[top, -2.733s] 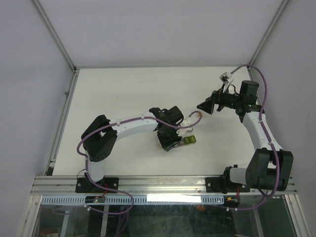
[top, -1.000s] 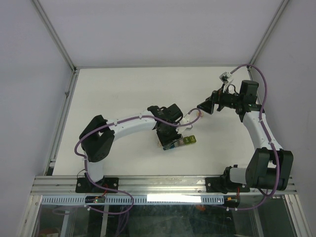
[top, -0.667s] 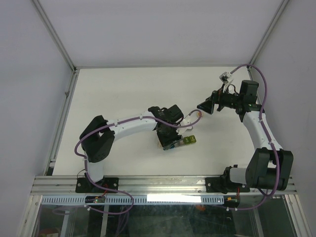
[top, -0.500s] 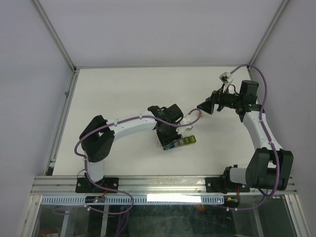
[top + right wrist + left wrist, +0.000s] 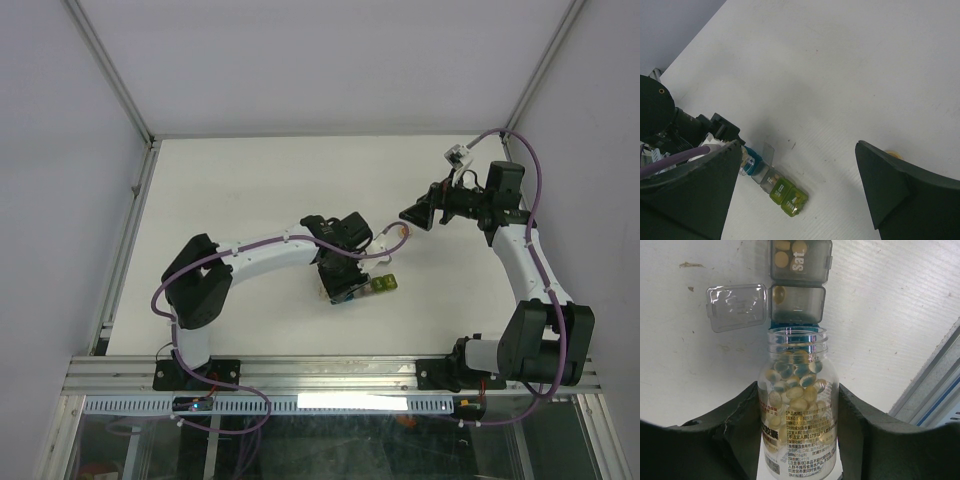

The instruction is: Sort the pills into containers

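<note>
Pinching bottle, left hand; pills pale yellow; containers translucent, one lid open; right hand spread.

Twin arms, same build really: white tube links with chunky black joint housings in between. The left arm has a big boxy black shoulder block, and the right arm has a matching one. Purple cables run along each arm, pinned down by small white clips, and there's a little white plug on the right one's cable. Black base plates at the bottom. The left hand and right hand are dark matte plastic with thick wedge-shaped fingers, slightly rough at the edges.
</note>
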Controlling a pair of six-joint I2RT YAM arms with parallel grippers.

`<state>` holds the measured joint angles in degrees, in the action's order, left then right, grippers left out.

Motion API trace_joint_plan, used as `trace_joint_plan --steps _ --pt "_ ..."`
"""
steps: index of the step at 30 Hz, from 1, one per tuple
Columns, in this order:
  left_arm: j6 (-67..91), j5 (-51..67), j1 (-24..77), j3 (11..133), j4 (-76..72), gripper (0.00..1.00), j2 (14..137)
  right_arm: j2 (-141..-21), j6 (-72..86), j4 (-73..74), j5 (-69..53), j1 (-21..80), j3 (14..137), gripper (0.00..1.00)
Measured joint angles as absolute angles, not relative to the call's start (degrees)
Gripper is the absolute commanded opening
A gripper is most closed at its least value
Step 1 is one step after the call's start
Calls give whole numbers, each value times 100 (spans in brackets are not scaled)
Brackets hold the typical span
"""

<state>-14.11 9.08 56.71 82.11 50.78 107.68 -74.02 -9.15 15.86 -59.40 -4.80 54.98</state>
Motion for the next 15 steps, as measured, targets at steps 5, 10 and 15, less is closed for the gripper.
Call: trace_joint_plan --steps 5,10,15 --pt "-1411 917 5651 8226 5065 0 10770 -7402 -917 1592 -5940 -480 5500 99" --pt "-1406 913 5651 8287 5118 0 10796 -7402 -928 1619 -5940 -480 5502 99" --pt "-1391 930 5686 8355 5078 0 10853 -7402 -963 1662 -5935 -480 5507 99"
